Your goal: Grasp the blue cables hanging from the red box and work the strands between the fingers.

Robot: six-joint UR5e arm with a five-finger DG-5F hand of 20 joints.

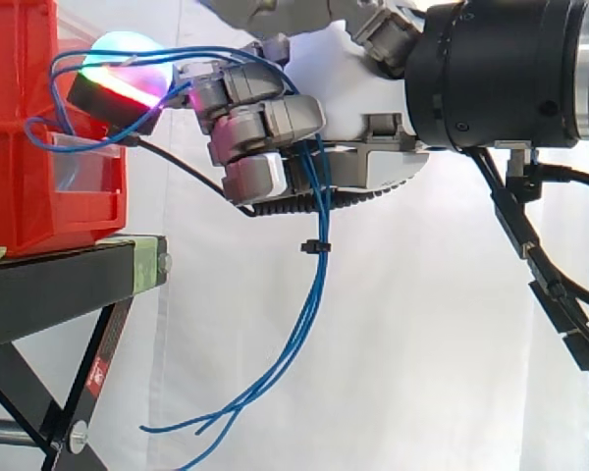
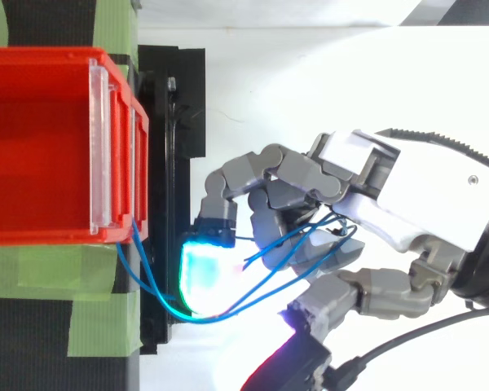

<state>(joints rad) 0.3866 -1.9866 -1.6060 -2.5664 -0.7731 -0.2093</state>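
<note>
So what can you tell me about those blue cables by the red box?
The blue cables are several thin, flexible strands. They leave the front of the red box, loop across the gap and run through the curled fingers of the hand. Below it they hang loose, gathered by a small black tie, their free ends splaying apart.

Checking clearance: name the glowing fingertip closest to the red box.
The cyan-green fingertip, right beside the red box's front corner where the blue cables leave it; the magenta fingertip sits farther back.
</note>
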